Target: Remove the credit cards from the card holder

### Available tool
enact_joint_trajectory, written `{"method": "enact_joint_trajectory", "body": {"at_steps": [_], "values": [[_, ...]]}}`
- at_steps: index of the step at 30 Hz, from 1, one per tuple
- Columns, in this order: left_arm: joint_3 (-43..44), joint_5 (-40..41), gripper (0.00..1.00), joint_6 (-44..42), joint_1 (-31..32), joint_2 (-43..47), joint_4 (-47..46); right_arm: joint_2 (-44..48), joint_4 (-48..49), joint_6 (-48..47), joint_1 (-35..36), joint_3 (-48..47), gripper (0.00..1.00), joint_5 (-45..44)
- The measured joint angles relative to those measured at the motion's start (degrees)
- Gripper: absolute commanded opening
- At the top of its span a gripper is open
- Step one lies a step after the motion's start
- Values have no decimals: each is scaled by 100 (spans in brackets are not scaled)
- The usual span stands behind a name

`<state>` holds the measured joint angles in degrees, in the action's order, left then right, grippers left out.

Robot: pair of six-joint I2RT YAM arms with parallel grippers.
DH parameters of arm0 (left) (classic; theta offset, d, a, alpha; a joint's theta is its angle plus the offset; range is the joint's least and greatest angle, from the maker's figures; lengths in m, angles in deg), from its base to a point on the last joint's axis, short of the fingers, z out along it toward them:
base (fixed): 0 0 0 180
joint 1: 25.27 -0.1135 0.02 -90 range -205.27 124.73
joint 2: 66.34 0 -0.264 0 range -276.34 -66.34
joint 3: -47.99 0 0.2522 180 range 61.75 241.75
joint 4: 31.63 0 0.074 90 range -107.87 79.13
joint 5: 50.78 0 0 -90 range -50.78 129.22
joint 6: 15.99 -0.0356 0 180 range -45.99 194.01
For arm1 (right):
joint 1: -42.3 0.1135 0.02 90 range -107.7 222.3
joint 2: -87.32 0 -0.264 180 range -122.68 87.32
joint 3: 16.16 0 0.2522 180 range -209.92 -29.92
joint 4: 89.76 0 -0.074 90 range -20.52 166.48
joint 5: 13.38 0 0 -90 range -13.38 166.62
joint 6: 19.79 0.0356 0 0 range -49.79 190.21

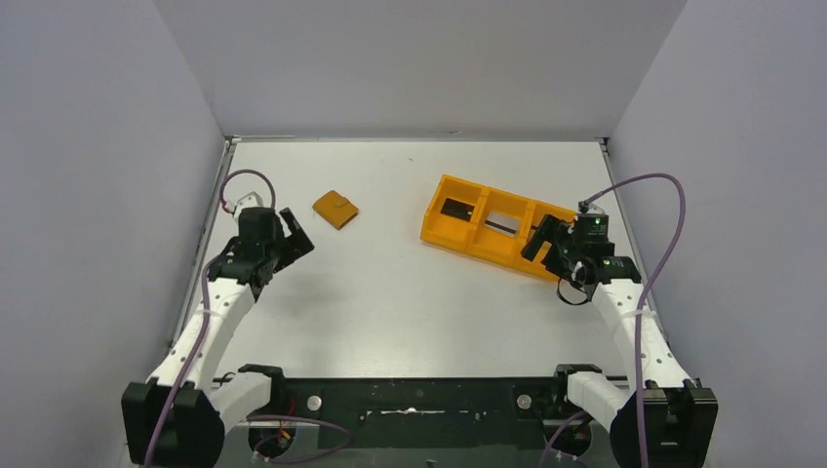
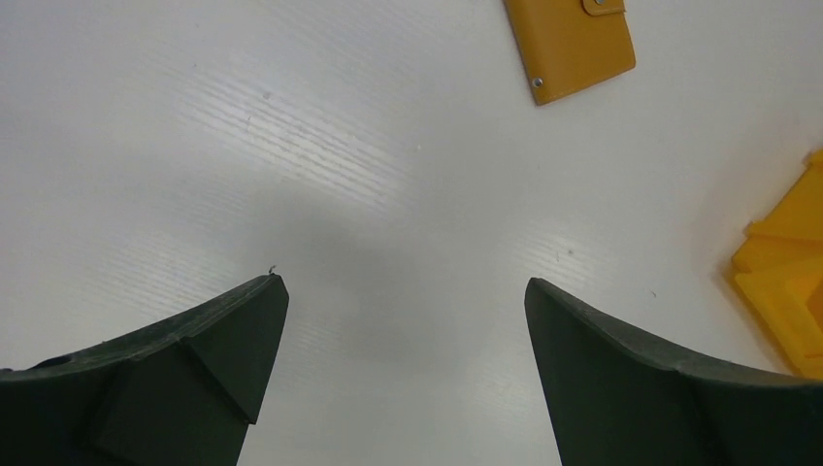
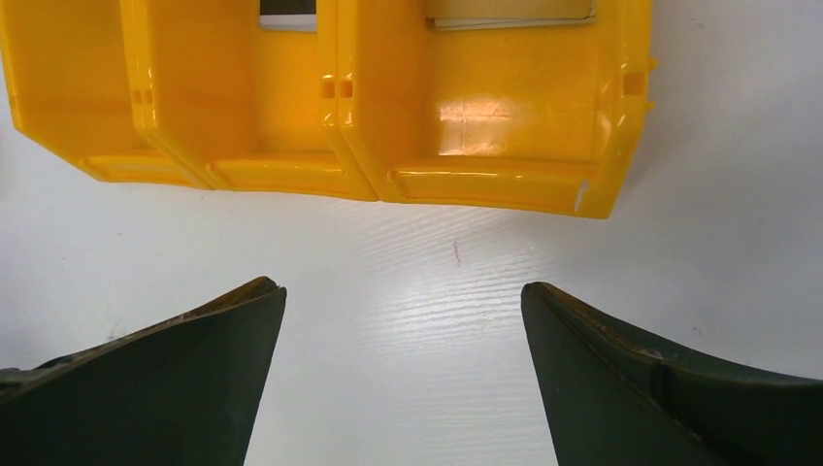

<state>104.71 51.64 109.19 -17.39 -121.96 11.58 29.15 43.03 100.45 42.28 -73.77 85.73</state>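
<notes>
card holder (image 1: pixel 335 209): folded, flat on counter (image 1: pixel 390 292), well left of tray (image 1: pixel 430 219) | left hand (image 1: pixel 297 237): jaws apart, empty, nearer, holder ahead to its right | right hand (image 1: pixel 539 242): jaws apart, empty, beside tray

Left wrist: card holder (image 2: pixel 573 44) cropped by top edge, orange tray (image 2: pixel 788 291) by right edge. Right wrist: tray's far part cut off; grey flat item (image 3: pixel 510 12) inside, we can't ID it. Overhead: right gripper (image 1: pixel 539 244) covers tray's right end.
</notes>
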Motion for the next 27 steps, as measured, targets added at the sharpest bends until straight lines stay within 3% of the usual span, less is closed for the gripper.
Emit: {"method": "enact_joint_trajectory", "body": {"at_steps": [5,14,19,27], "values": [[761,-212,94,85,-170,-1700,-326,-142,-4,116,190,-2,98,114],[3027,-208,91,229,-197,-4531,-920,-195,-129,199,310,-7,98,120],[4068,-133,90,278,-96,-5591,-911,-52,-162,243,313,17,98,74],[4937,175,85,297,195,-6533,-627,48,-330,264,317,79,98,-55]]}}
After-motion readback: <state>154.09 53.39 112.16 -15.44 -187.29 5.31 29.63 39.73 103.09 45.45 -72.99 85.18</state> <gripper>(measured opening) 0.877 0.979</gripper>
